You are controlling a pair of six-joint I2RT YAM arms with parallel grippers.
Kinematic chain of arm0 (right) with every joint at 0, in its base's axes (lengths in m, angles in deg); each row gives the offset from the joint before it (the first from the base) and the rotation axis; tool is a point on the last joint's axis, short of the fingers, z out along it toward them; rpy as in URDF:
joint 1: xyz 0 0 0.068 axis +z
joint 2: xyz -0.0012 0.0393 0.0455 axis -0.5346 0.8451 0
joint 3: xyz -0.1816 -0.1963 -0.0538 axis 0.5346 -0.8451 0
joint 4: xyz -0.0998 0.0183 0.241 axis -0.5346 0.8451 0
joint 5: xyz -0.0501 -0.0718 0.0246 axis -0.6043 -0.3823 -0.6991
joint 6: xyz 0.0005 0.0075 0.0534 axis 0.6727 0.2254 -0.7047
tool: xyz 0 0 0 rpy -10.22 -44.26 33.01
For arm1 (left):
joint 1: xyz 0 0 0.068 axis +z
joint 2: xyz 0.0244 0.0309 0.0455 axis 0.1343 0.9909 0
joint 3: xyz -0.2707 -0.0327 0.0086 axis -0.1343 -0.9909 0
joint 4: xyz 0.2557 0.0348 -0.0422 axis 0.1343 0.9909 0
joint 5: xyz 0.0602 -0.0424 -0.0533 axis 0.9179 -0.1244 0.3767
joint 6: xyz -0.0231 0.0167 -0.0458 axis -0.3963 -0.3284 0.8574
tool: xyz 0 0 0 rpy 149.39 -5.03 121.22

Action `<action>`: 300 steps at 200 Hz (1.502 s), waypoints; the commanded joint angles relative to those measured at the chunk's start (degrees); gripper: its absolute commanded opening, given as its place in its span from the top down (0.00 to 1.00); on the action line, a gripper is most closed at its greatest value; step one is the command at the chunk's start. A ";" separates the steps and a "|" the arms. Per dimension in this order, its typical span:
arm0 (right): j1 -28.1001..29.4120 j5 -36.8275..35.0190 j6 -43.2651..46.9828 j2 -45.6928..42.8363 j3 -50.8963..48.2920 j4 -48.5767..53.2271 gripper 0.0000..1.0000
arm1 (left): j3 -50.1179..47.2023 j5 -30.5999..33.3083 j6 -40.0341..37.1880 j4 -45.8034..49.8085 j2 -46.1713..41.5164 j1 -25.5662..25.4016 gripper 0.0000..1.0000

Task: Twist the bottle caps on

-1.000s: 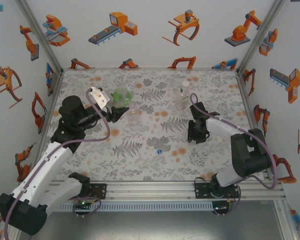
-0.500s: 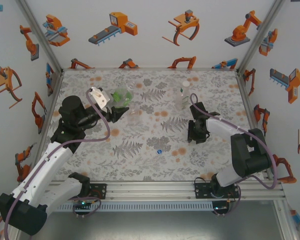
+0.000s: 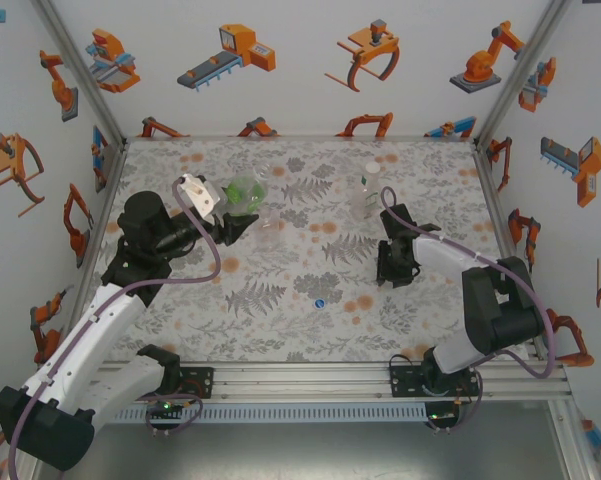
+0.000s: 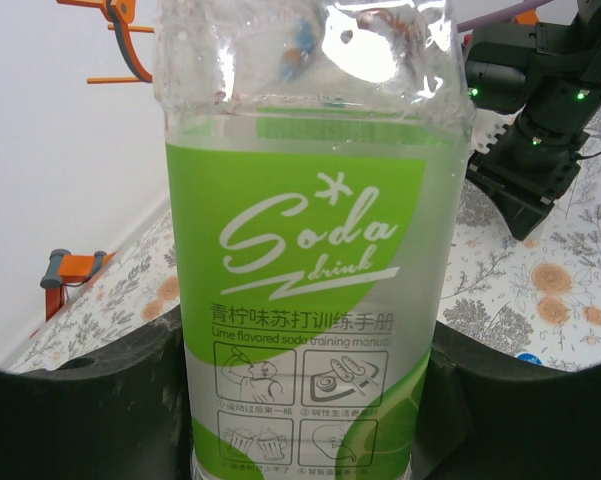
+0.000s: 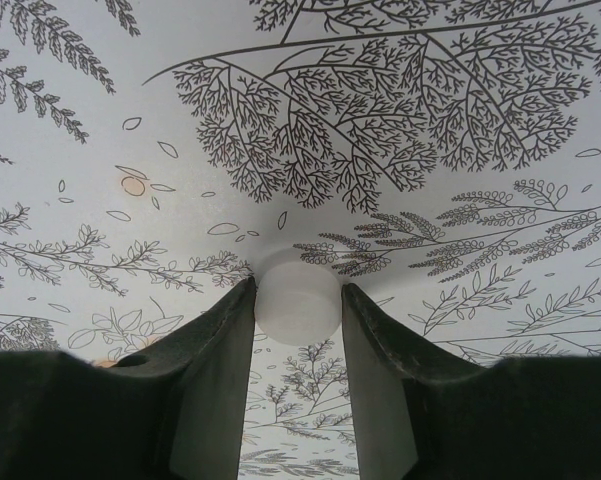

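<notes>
**Left gripper** (image 3: pixel 237 218): I am clamping it on the green bottle (image 4: pixel 305 260), with a finger pressing each side of the label, over the far-left part of the table (image 3: pixel 440 330). Nothing is changing here. The neck is running off the top of my wrist view, so I am not judging whether it is capped.

**Clear bottle** (image 3: pixel 271 232): It is showing only faintly from overhead and is crowding the green one just on its right. Room there is looking tight.

**Blue cap** (image 3: pixel 321 303): It is lying loose on the near middle of the mat, well apart from both hands, with open mat all round.

**Right gripper** (image 5: pixel 298 300): Over the last second my jaws have been drawing in a little. They are now touching both sides of the white cap (image 5: pixel 298 302), which is sitting flat on the mat. I am judging the pick as nearly secured, with lifting and carrying to a neck coming next.

**Second clear bottle** (image 3: pixel 364 197): It is standing just beyond this hand, so I am minding it on any lift. The right table edge is lying well apart.
</notes>
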 commanded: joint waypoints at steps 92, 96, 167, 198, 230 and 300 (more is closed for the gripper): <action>-0.21 9.26 0.40 -13.70 2.28 0.88 0.69 | 4.32 -4.34 -1.36 5.98 5.09 0.04 1.00; -0.23 10.34 0.71 -14.41 2.42 0.51 0.70 | 4.51 -4.67 -1.41 6.27 5.30 -0.07 1.00; 0.86 30.76 3.93 -28.61 -3.37 -23.00 0.73 | 9.38 -5.20 -11.21 19.44 8.81 -5.85 1.00; 1.11 33.37 4.13 -31.40 -5.27 -31.05 0.78 | 10.65 -3.70 -15.74 24.40 10.17 -8.63 1.00; 1.90 41.50 7.74 -33.37 -5.91 -38.75 0.77 | 12.13 -3.73 -18.28 28.13 11.27 -9.98 1.00; 4.57 55.89 23.55 -38.83 -3.51 -42.76 0.78 | 12.13 -3.91 -24.62 32.97 10.17 -12.68 1.00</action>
